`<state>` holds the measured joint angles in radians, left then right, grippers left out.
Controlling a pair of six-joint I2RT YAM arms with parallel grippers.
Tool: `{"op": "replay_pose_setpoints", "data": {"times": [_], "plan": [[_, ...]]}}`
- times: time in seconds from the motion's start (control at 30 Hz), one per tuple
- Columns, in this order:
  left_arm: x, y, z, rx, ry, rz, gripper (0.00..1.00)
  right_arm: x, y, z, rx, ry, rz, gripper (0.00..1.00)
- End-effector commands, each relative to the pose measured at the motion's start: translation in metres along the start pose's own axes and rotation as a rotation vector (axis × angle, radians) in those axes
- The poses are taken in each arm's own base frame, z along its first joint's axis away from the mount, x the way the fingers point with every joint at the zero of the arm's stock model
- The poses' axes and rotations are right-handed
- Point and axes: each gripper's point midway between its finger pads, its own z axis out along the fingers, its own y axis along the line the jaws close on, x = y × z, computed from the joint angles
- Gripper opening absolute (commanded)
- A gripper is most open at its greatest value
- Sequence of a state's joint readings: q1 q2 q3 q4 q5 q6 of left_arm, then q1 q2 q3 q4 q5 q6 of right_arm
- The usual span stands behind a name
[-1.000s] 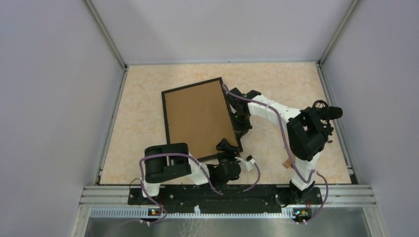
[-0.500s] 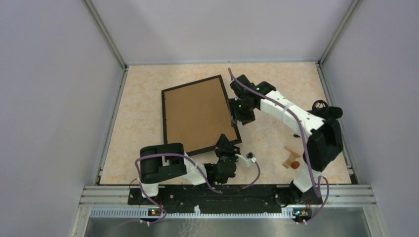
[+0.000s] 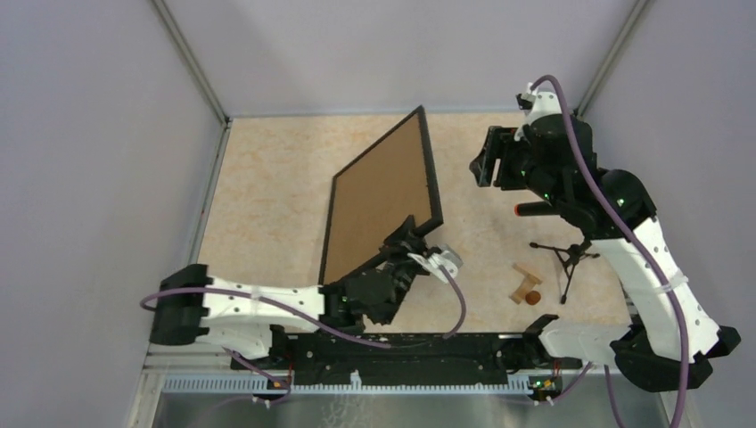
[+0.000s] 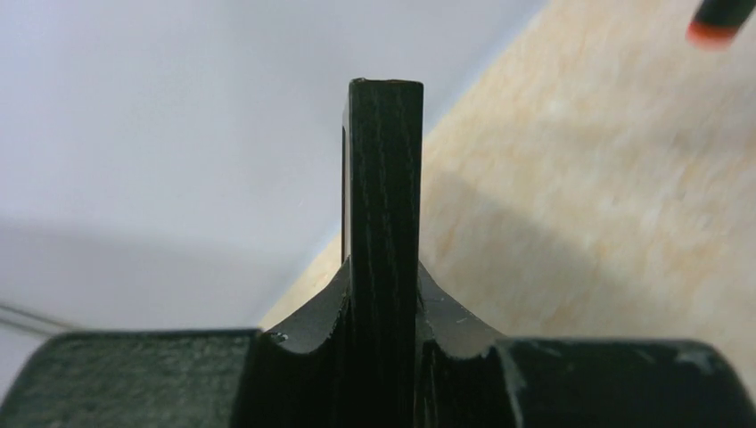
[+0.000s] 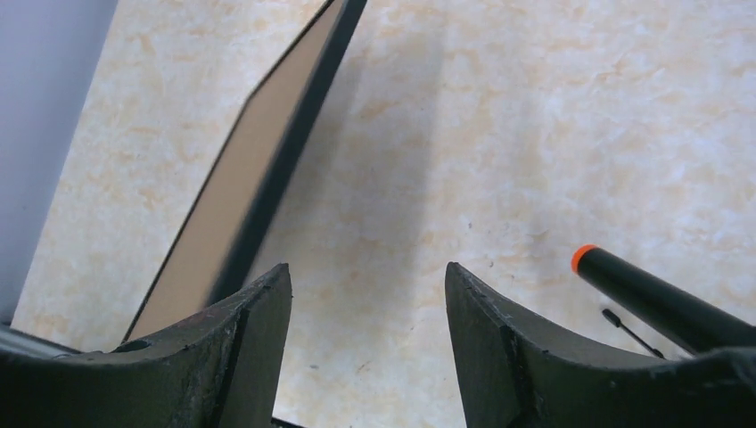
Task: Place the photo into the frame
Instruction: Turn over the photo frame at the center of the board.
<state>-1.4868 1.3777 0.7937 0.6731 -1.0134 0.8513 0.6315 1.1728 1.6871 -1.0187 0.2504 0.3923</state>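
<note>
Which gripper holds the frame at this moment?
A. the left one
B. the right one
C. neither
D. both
A: the left gripper is clamped on the black edge of the frame, while the right gripper is open, apart from it, with nothing between its fingers.

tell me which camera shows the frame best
Top external: nearly the whole frame shows, tilted up, brown backing visible. Left wrist shows only its black edge end-on, pinched in the left hand. Right wrist catches a slanted strip of border and backing beyond the open right hand.
</note>
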Motion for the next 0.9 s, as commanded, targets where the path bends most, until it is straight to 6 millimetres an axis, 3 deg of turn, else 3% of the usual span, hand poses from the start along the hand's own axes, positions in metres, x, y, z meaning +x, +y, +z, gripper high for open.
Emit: {"op": "replay_pose_setpoints", "data": {"times": [0.0,0.2,0.37,0.63,0.87], "plan": [[-0.088,0.042,-0.014,0.122,-0.287,-0.485,0.0,-0.013,-0.016,-0.012,0.067,-0.059,-0.016,0.63],[-0.127,0.078,-0.041,0.237,-0.439,-0.685,0.0,-0.021,-0.022,-0.03,0.069,-0.121,0.006,0.63],[-0.113,0.102,-0.035,0.212,-0.427,-0.884,0.0,-0.024,-0.026,-0.038,0.072,-0.144,0.016,0.63],[-0.022,0.135,0.033,0.166,-0.215,-1.315,0.0,-0.019,-0.032,-0.042,0.09,-0.144,0.021,0.63],[0.077,0.12,0.084,0.373,-0.029,-1.658,0.0,-0.012,-0.035,-0.039,0.1,-0.132,0.005,0.64]]}}
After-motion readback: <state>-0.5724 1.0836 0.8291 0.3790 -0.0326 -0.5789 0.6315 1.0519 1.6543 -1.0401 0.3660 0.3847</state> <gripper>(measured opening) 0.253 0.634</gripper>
